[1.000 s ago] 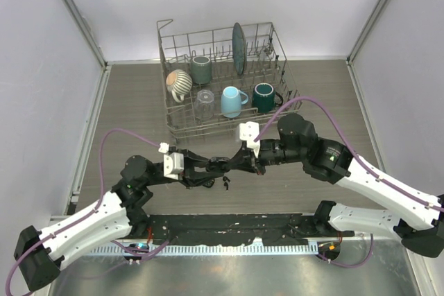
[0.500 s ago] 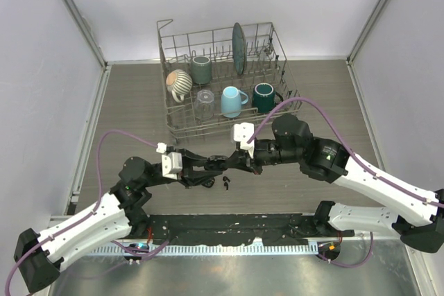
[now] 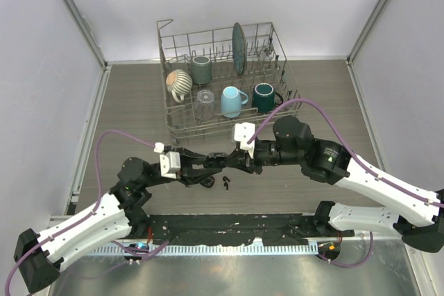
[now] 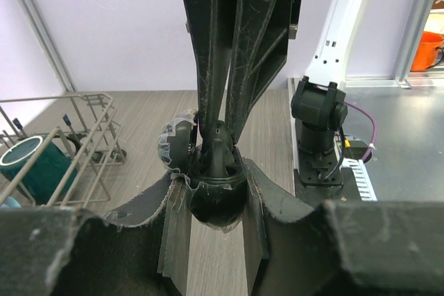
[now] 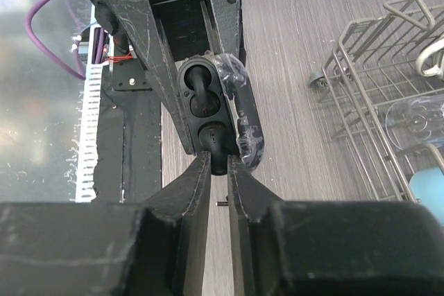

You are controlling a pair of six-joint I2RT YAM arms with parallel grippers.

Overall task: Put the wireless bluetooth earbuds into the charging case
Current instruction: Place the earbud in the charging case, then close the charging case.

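Observation:
My left gripper [image 4: 216, 179] is shut on the open black charging case [image 4: 217, 195] and holds it above the table; the same left gripper [image 3: 207, 165] meets the right one mid-table in the top view. The case [image 5: 186, 81] has its plastic-wrapped lid [image 5: 244, 126] swung toward the dish rack. One earbud [image 5: 198, 93] lies in the far slot. A second earbud [image 5: 216, 145] sits at the near slot, between the tips of my right gripper [image 5: 218, 162]. The jaws stand narrowly apart beside it; whether they still press it is unclear.
A wire dish rack [image 3: 225, 74] with mugs, a glass and a plate stands behind the grippers. Small black pieces [image 3: 226, 184] lie on the wooden table below the grippers. The right arm's base [image 4: 318, 136] stands at the near edge.
The right gripper has opened slightly at the case held by the left gripper. The left gripper has stayed nearly in place.

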